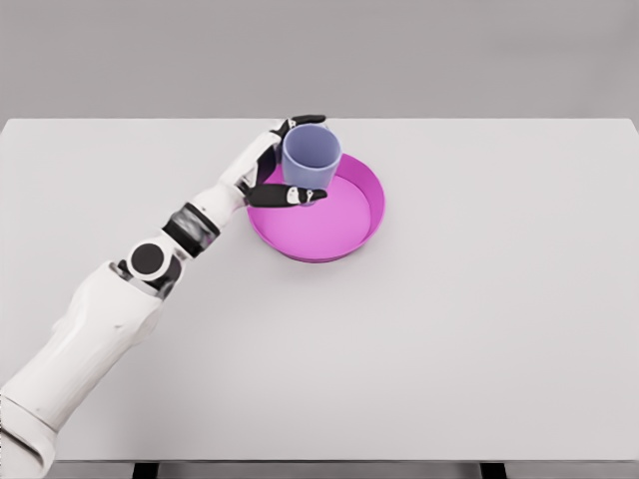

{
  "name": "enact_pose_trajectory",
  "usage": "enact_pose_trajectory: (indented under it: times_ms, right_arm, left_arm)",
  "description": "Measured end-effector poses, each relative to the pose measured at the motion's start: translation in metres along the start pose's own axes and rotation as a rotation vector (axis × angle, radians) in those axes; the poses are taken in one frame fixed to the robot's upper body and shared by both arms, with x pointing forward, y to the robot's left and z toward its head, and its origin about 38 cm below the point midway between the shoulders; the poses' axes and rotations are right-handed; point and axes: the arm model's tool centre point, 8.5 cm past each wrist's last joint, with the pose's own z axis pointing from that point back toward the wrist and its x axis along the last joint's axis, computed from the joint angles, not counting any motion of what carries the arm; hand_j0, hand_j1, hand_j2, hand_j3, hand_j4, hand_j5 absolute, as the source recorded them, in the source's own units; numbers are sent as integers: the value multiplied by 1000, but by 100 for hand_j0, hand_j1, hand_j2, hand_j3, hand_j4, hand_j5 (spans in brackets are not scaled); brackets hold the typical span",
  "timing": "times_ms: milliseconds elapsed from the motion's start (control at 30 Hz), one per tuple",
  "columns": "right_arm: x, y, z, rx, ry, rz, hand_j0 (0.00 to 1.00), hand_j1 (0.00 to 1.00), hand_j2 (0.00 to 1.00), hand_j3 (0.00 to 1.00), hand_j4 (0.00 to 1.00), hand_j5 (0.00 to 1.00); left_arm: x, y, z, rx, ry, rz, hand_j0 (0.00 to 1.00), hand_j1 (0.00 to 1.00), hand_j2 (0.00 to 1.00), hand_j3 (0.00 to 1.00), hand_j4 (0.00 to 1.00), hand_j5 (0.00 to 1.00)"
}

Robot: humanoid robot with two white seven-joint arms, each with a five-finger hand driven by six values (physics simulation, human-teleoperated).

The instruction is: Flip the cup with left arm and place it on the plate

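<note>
You get a bright, even render, with soft light that seems to fall from above. No glare spot shows on the table [479, 329], which reads as flat pale grey, clearly lighter than the backdrop. Shadows are faint: a thin dark line hugs the plate [344, 225] along its near rim, and the arm throws only a weak smudge beneath itself. Between the fingers [300, 196] of the left hand [275, 165], the cup [312, 155] shades gently, its inside a little darker. Edges look slightly soft, as from compression, and the black fingertips lose detail. The table's straight edges show no bending at the frame's borders.
</note>
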Motion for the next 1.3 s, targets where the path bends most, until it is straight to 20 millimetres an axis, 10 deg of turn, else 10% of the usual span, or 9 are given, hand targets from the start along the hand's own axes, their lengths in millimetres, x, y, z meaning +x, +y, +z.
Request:
enact_pose_trajectory:
  times_ms: [733,900,1300]
  right_arm:
    - [0,0,0,0,0,0,100,100,100,100,100,100]
    - [0,0,0,0,0,0,100,100,100,100,100,100]
    - [0,0,0,0,0,0,100,100,100,100,100,100]
  left_arm:
    - [-20,-17,-3,59,20,134,79,79,79,79,79,79]
    - [-21,-17,-3,59,22,137,100,100,100,100,100,100]
    - [-19,-15,-2,55,21,125,100,100,100,100,100,100]
